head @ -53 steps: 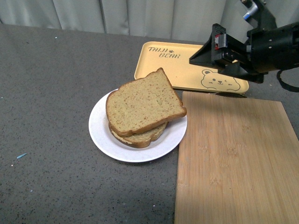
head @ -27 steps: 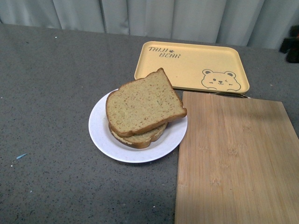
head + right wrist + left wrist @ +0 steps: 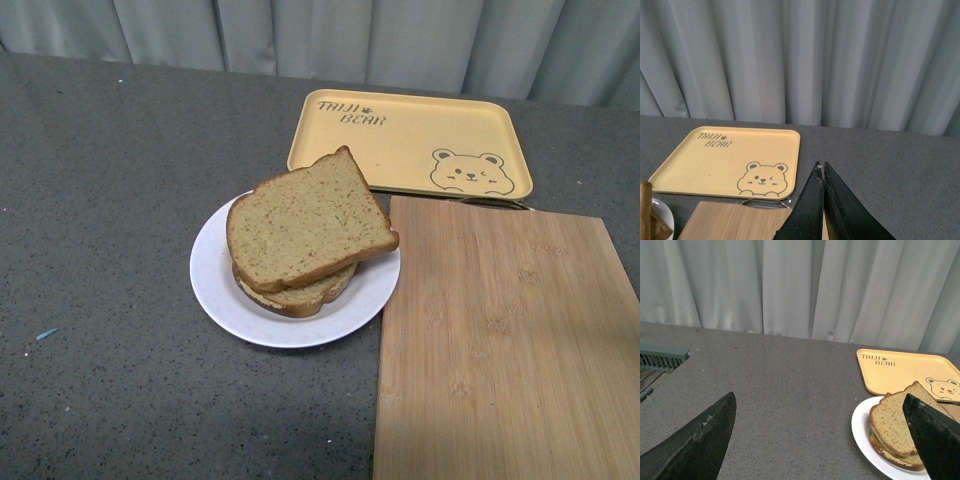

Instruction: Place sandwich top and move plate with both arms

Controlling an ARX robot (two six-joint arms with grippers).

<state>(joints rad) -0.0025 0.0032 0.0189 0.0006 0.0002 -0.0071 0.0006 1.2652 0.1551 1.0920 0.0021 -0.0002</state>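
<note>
Tan top [image 3: 310,228] lies skewed on the lower slice [image 3: 297,296] on the plate [image 3: 215,285], so placing looks done. I've the left gripper [image 3: 819,399] spread wide facing the plate; right gripper [image 3: 821,165] pinched closed, empty.

Matt white plate [image 3: 212,285], perhaps bamboo board [image 3: 500,340]

You have a dark grey, finely speckled, matte counter [image 3: 120,300] filling most of your front view. Behind its far edge hangs a pale grey-white pleated fabric curtain [image 3: 300,30], falling in long vertical folds across the whole width. A tiny light-blue fleck [image 3: 46,334] lies on the counter towards its left side. In your left wrist view, a grey-green slatted grille [image 3: 662,357] sits at the counter's edge. The light is soft and even, with faint shadows.
</note>
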